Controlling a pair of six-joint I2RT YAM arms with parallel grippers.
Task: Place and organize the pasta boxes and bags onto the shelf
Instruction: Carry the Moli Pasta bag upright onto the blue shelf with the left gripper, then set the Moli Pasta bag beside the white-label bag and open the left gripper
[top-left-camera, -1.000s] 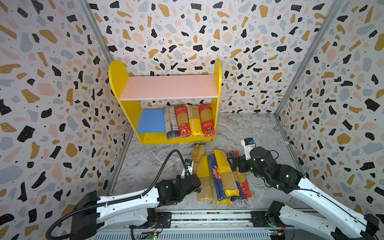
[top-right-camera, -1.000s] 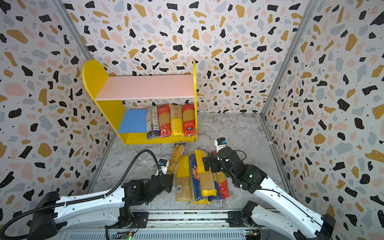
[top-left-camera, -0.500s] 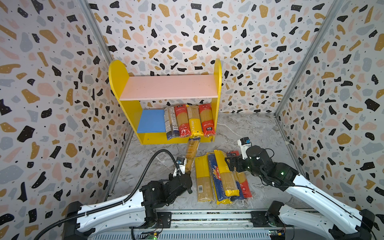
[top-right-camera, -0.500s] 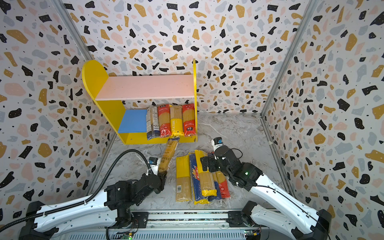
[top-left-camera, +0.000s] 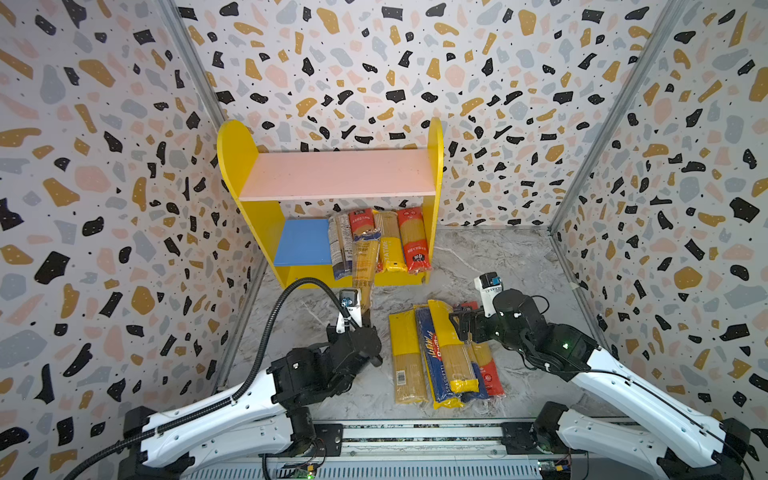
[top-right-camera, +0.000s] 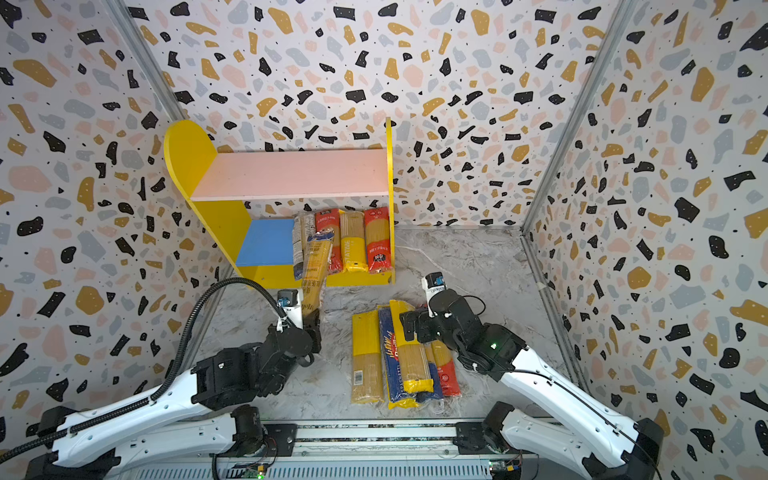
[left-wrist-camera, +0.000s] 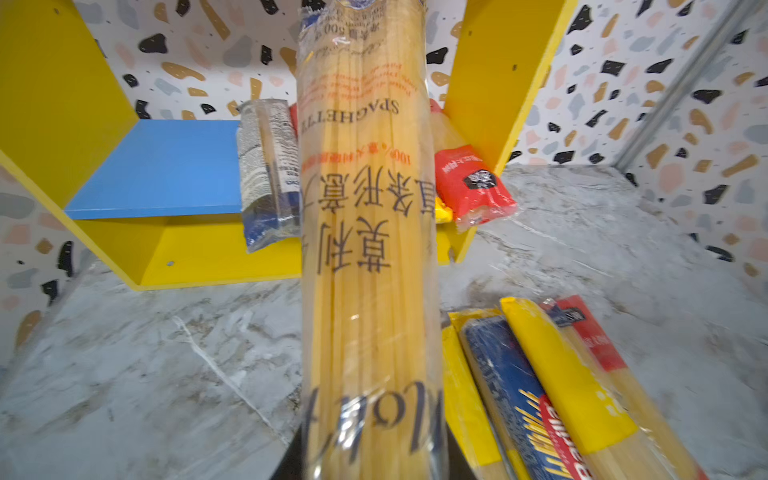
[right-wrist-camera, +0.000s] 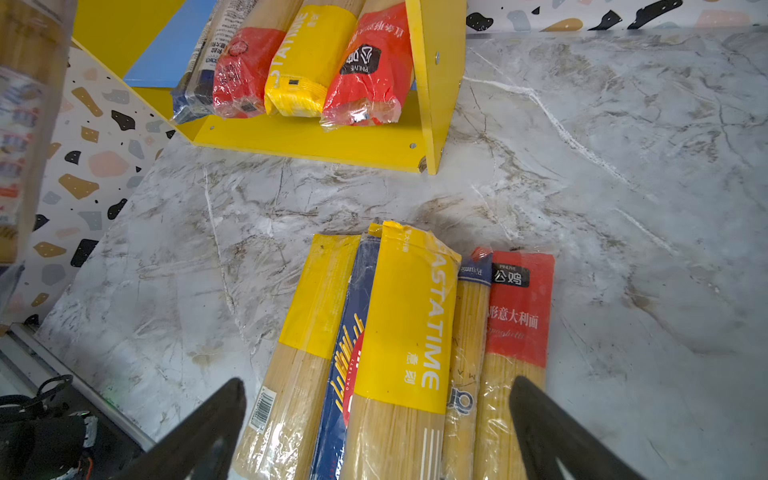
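In a top view the left jaws clamp a spaghetti pack (top-left-camera: 365, 266), whose far end has now reached the shelf (top-left-camera: 237, 158), so placing seems near. Left wrist: the pack aims at the shelf's lower board (left-wrist-camera: 158, 166). Right wrist: the right jaws stand apart over the pile (right-wrist-camera: 399, 324) before the shelf.

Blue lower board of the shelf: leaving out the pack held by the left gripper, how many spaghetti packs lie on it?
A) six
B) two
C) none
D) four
D: in the right wrist view four lie side by side on the blue lower board: a printed clear pack, a red pack, a yellow pack and a second red pack.
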